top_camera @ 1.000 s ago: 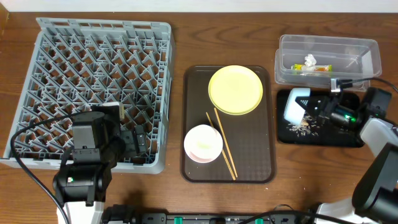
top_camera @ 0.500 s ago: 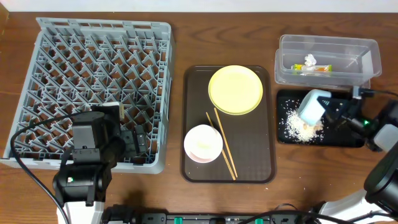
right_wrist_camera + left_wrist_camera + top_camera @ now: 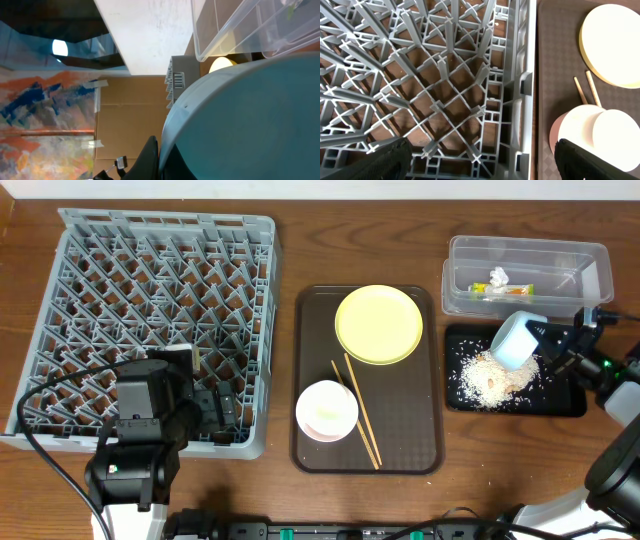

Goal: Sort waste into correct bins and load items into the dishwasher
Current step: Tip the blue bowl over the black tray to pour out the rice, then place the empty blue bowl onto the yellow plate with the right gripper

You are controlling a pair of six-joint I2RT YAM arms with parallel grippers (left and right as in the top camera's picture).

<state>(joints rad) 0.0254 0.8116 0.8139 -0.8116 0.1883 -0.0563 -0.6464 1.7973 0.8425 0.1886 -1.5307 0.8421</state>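
Crumbs (image 3: 492, 378) lie in a larger heap on the black tray (image 3: 568, 398) than before. We find the right gripper (image 3: 548, 348) clamped on the tilted light blue bowl (image 3: 517, 340) above it. The dish rack (image 3: 150, 240) lies well left, nearer the left gripper (image 3: 482, 155), which is spread wide and empty.

We read this as a robot test bench staged as a kitchen: the grey dish rack (image 3: 150, 310) and brown tray (image 3: 310, 430) sit on a wooden table (image 3: 360, 240) trailing black cables (image 3: 24, 420), while the right wrist view shows taped cardboard (image 3: 130, 120) and a painted panel (image 3: 45, 115) behind.
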